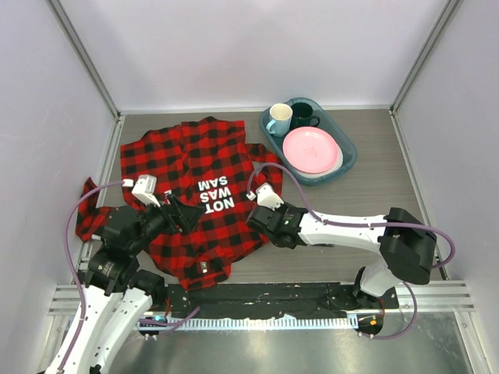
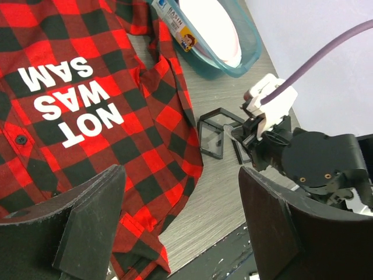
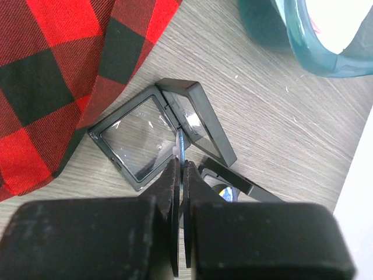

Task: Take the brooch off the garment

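Brooch (image 3: 180, 147): thin sliver seen edge-on, likely it, off garment (image 1: 195, 167) by its 4 o'clock hem | right gripper (image 3: 182, 169) clamped on it over open clear box (image 3: 140, 143) | left gripper (image 1: 181, 214) spread, empty | handling: light, stiff, slippery, small; pinch flat faces

This is a robot test cell in a laboratory, not a home. Plain pale walls (image 1: 257, 47) close the desk (image 1: 382, 187) at 9, 12 and 3 o'clock, and bare metal posts (image 1: 82, 51) join them in the corners. At 6 o'clock a metal rail (image 1: 437, 296) carries two robot arms (image 1: 351, 230) with loose purple cables (image 1: 76, 222). A few household things lie on the grey desk: a checked shirt (image 1: 195, 156) at 10 o'clock, and a tray (image 1: 350, 156) with two cups (image 1: 278, 118) and a pink plate (image 1: 310, 149) at 1 o'clock.
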Robot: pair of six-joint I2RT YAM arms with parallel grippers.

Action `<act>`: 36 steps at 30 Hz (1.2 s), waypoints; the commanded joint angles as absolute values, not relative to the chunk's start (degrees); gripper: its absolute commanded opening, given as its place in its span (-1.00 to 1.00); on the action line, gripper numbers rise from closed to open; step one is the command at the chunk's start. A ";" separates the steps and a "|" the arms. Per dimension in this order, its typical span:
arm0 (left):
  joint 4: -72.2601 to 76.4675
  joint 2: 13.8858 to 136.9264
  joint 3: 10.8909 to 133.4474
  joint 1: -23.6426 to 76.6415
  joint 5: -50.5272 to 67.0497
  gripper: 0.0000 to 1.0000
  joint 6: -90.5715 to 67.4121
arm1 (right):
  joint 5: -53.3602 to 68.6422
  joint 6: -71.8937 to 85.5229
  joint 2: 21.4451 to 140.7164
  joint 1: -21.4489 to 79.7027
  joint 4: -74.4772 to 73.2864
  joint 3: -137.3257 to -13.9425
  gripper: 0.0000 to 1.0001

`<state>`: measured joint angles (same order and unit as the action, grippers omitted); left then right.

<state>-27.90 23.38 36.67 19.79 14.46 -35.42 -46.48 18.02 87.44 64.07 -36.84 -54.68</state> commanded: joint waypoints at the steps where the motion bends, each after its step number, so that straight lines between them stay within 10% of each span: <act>1: -24.08 21.89 36.30 19.86 16.43 0.64 -35.16 | -50.45 15.38 89.90 64.25 -33.76 -56.16 -0.99; 36: -22.50 20.30 34.98 19.86 17.84 0.66 -36.04 | -54.67 8.00 99.14 64.34 -29.00 -56.43 -0.98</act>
